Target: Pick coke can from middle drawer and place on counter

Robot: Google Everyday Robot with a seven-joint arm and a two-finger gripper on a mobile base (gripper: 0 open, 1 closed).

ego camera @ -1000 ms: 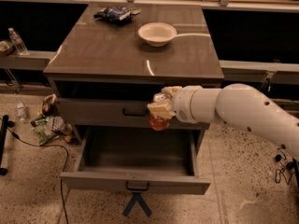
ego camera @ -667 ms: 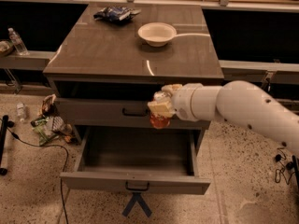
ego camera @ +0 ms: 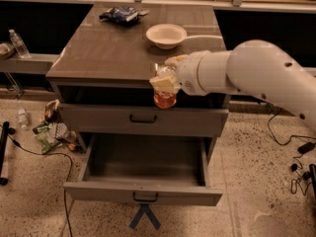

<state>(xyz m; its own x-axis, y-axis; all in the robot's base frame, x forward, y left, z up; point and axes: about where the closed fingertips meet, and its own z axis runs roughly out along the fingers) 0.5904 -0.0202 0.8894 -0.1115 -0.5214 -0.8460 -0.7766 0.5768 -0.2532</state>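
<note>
My gripper is shut on the coke can, a small red can whose lower part shows below the pale fingers. I hold it in the air at the front edge of the counter, about level with its top. The middle drawer stands pulled open below, and its inside looks empty. The white arm reaches in from the right.
A white bowl and a dark snack bag sit on the counter's far half. A shut drawer front lies above the open one. A clear water bottle stands on a shelf at left; litter lies on the floor.
The gripper has lifted the coke can from in front of the upper drawer front up to the counter's front edge.
</note>
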